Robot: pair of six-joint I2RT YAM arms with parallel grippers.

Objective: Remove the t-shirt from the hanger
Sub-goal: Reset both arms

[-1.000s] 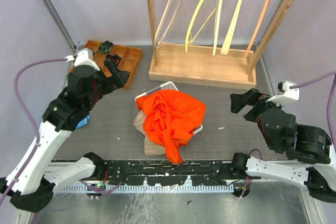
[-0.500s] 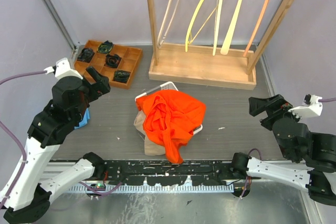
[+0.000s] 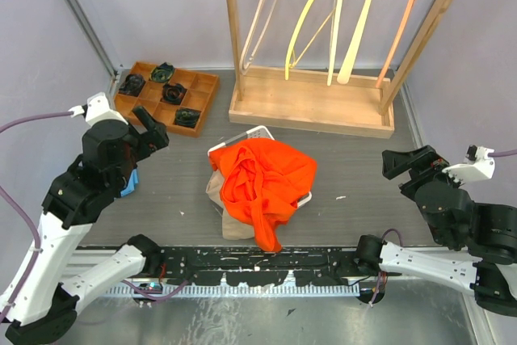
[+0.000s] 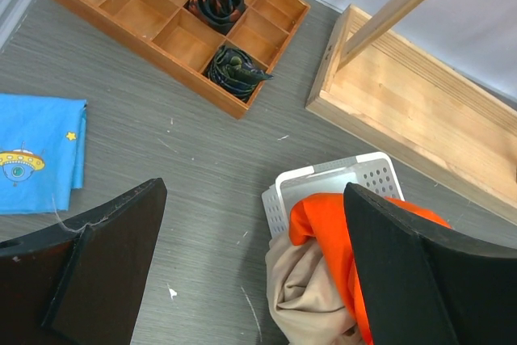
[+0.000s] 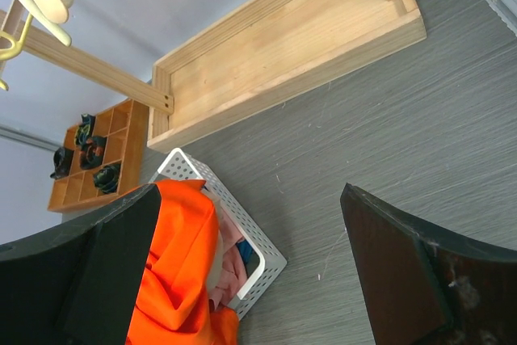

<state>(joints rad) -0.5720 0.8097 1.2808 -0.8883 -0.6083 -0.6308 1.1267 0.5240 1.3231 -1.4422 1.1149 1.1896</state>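
1. Left gripper (image 4: 257,196): raised over the left part of the grey table (image 3: 363,159), jaws spread wide, nothing between them. In the left wrist view bare table shows in the gap.
2. Blue cloth (image 4: 36,155): folded flat on the table at the far left, with a small printed figure near one edge. It lies apart from the tray.
3. Wooden tray (image 3: 206,86): divided into compartments, at the back left. Dark rolled bundles (image 4: 234,70) sit singly in four of the compartments; the others that show hold nothing.
4. White basket (image 3: 242,136): perforated plastic, at the table's centre, between the two arms. Only its far rim and one right corner are visible.
5. Orange t-shirt (image 3: 266,175): a crumpled heap on top of the basket, one fold trailing over the near side onto the table. Neither gripper touches it. Whether a hanger lies inside the heap cannot be told.
6. Beige cloth (image 4: 303,280): under the t-shirt, showing at its left and near edges.
7. Wooden rack (image 3: 311,103): box base at the back, two uprights and a top rail. Five hangers (image 3: 359,34) hang from the rail, all bare.
8. Right gripper (image 5: 250,195): raised at the right side of the table, well apart from the basket, jaws wide and holding nothing.
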